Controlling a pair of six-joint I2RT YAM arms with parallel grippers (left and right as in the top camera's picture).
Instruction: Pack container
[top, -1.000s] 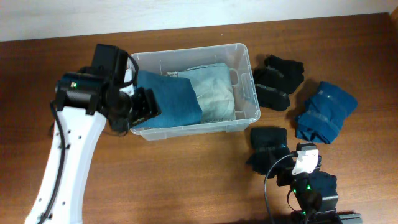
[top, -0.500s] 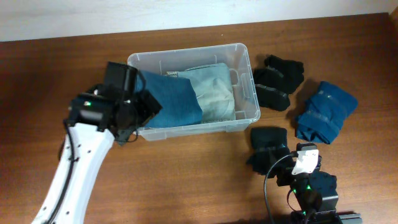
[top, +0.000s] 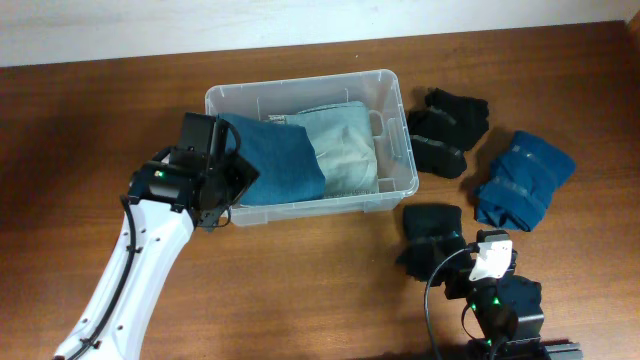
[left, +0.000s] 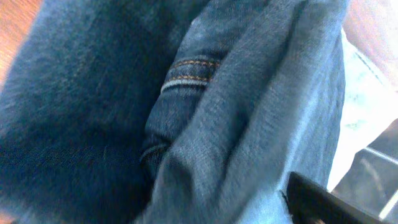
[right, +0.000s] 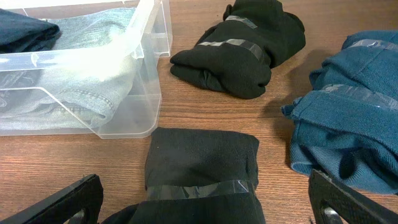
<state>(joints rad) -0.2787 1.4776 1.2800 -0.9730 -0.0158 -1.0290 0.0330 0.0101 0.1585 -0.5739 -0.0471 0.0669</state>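
Observation:
The clear container (top: 300, 88) stands at the table's middle and also shows in the right wrist view (right: 144, 37). It holds folded dark blue jeans (top: 285, 160) on the left and light jeans (top: 345, 148) on the right. My left gripper (top: 226, 180) is at the bin's front left corner, against the blue jeans. In the left wrist view the denim (left: 186, 112) fills the frame. One finger (left: 329, 202) shows far to the right, and the jaws look open. My right gripper (right: 202, 208) is open over a taped black bundle (right: 202, 165).
One more black bundle lies right of the bin. A folded blue garment (top: 525, 180) lies further right and also shows in the right wrist view (right: 348, 118). The black bundle (top: 430, 235) under my right gripper lies just past the bin's front right corner.
My left arm has swung lower and right, and the gripper has shifted slightly down and right at the bin's corner. The jeans stay in place. The right arm has not moved.

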